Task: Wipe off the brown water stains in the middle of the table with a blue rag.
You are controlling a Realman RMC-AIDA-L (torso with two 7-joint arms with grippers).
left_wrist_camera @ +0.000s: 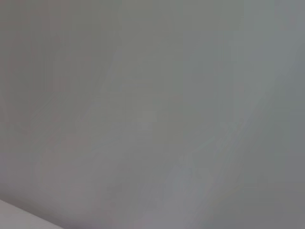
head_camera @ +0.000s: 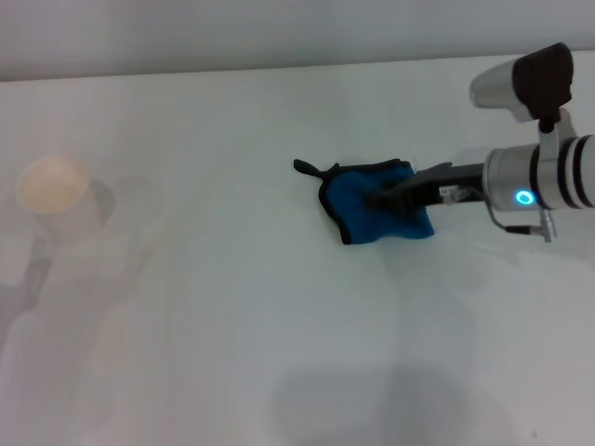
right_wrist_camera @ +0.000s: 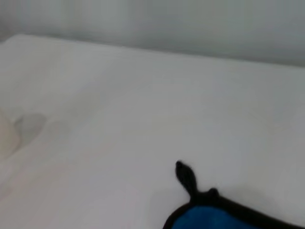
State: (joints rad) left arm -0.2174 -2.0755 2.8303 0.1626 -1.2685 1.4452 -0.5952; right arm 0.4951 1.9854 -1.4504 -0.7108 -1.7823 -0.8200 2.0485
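Pale tan-rimmed paper cup (head_camera: pixel 52 184) stands far left, well apart. Near centre, small bright blue rag with black trim (head_camera: pixel 372 214) lies flat on the smooth white table (head_camera: pixel 232 325), right gripper (head_camera: pixel 389 198) opening to release it, likely for wiping. No brown stain discernible. Plain pale wall behind.

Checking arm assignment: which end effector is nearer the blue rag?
Right. The right end effector rests on the blue rag; the left end effector appears in no view.
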